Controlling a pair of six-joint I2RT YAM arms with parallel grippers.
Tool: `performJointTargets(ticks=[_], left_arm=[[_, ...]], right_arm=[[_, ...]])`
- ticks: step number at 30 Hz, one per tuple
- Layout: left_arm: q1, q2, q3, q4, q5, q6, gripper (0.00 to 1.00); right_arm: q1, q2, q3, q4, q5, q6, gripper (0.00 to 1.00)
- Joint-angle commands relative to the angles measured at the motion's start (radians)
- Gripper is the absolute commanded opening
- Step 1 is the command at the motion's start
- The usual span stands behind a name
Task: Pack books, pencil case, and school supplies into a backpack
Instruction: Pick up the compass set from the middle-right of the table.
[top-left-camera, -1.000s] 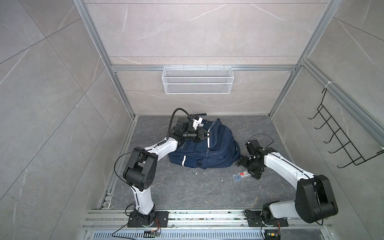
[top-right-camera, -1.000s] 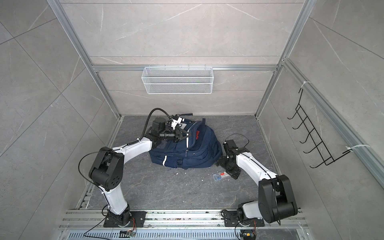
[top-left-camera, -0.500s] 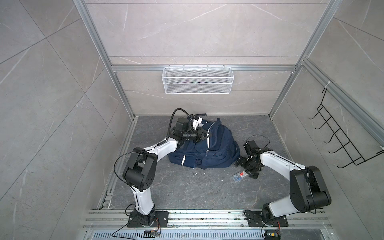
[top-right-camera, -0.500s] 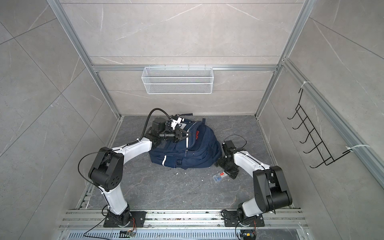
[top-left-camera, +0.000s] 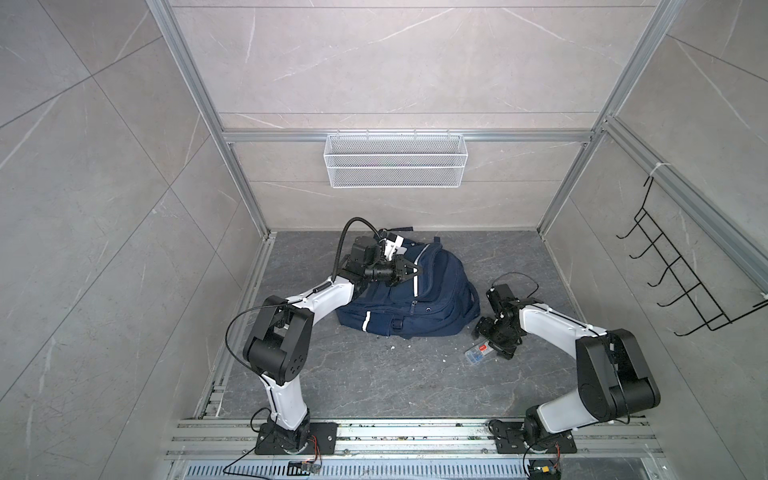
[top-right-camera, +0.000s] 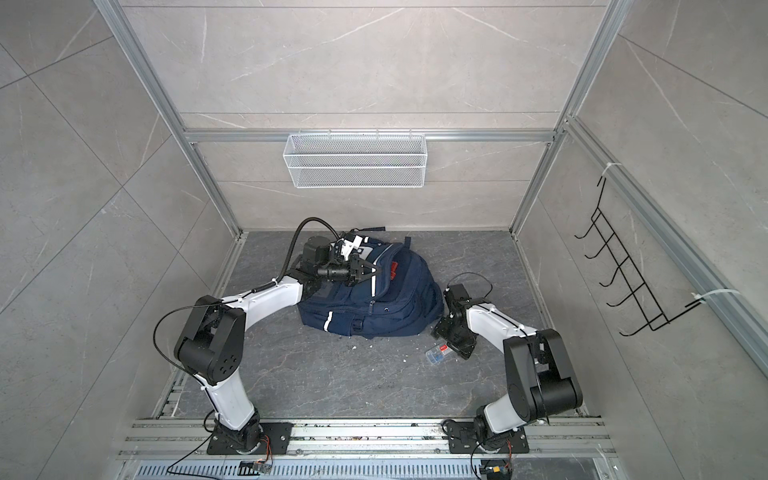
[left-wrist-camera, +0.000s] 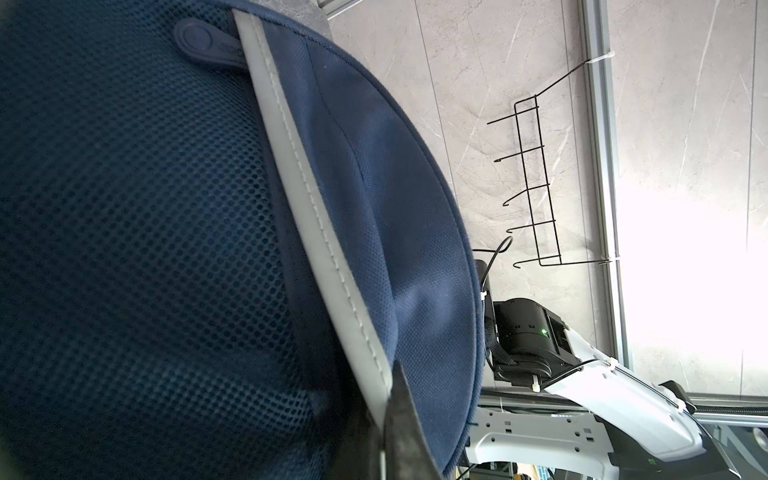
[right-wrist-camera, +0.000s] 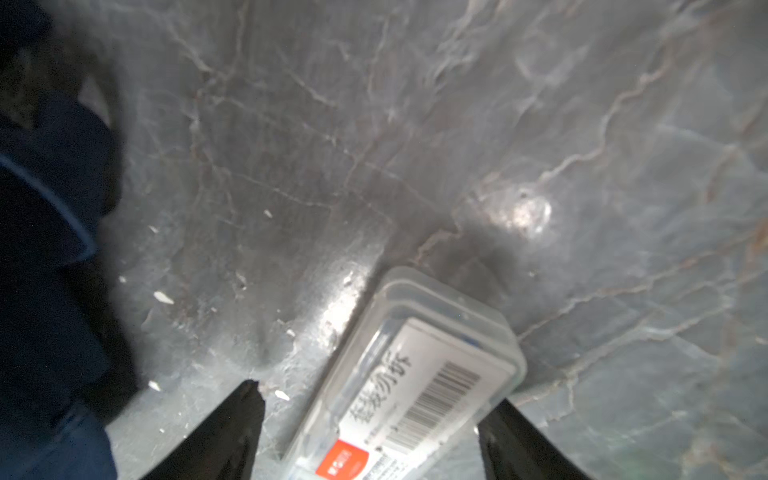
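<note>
In a top view the backpack (top-left-camera: 432, 307) lies on the grey floor (top-left-camera: 374, 374), a little toward 12 o'clock of the middle, with its front pockets up. The left pincer (top-left-camera: 417, 272) is at the bag's 11 o'clock shoulder, jaws drawn together on the fabric beside a white stripe. The clear plastic box (top-left-camera: 478, 354) lies flat on the floor at 4 o'clock from the backpack, apart from it. The right pincer (top-left-camera: 496, 348) stands over the box's 2 o'clock end, so the box runs out from it toward 8 o'clock. In a top view from the neighbouring eye the backpack (top-right-camera: 395, 307), left pincer (top-right-camera: 376, 272), clear plastic box (top-right-camera: 438, 353) and right pincer (top-right-camera: 457, 348) keep the same order. A wire basket (top-right-camera: 357, 162) hangs on the wall at 12 o'clock and a hook rack (top-right-camera: 623, 282) on the wall at 3 o'clock. In the left wrist view navy mesh and cloth of the backpack (left-wrist-camera: 124, 249) fill most of the picture. One dark finger (left-wrist-camera: 401, 424) presses on the grey stripe, clamped on the cloth. In the right wrist view the right pincer (right-wrist-camera: 376, 394) has its jaws apart, one black finger (right-wrist-camera: 232, 428) on each side of the clear plastic box (right-wrist-camera: 415, 374). The box lies slantwise between them and reaches out past the tips. One finger is clear of the box; whether the other touches its edge I cannot tell. Navy backpack (right-wrist-camera: 41, 249) cloth lies beside them on the floor.
</note>
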Motion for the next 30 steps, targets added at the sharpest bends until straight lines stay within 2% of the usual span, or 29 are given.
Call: performJointTargets(ticks=[1, 13, 18, 26, 28, 30], left_arm=[[0.02, -0.068, -0.004, 0.065, -0.022, -0.002, 0.0], [0.018, -0.072, -0.005, 0.062, -0.026, -0.001, 0.0], [0.019, -0.068, -0.002, 0.064, -0.027, -0.001, 0.0], [0.018, -0.066, 0.001, 0.066, -0.029, -0.001, 0.0], [0.02, -0.067, 0.001, 0.065, -0.029, -0.001, 0.0], [0.018, -0.071, 0.001, 0.066, -0.029, 0.001, 0.0]], right_arm=[[-0.005, 0.014, -0.044, 0.02, 0.017, -0.02, 0.78], [-0.007, 0.019, -0.076, 0.046, 0.039, -0.046, 0.73], [-0.008, 0.02, -0.08, 0.051, 0.039, -0.047, 0.54], [-0.007, 0.023, -0.071, 0.05, 0.031, -0.059, 0.34], [-0.007, 0.005, -0.073, 0.071, 0.011, -0.08, 0.23], [-0.008, -0.027, -0.079, 0.101, -0.016, -0.106, 0.18]])
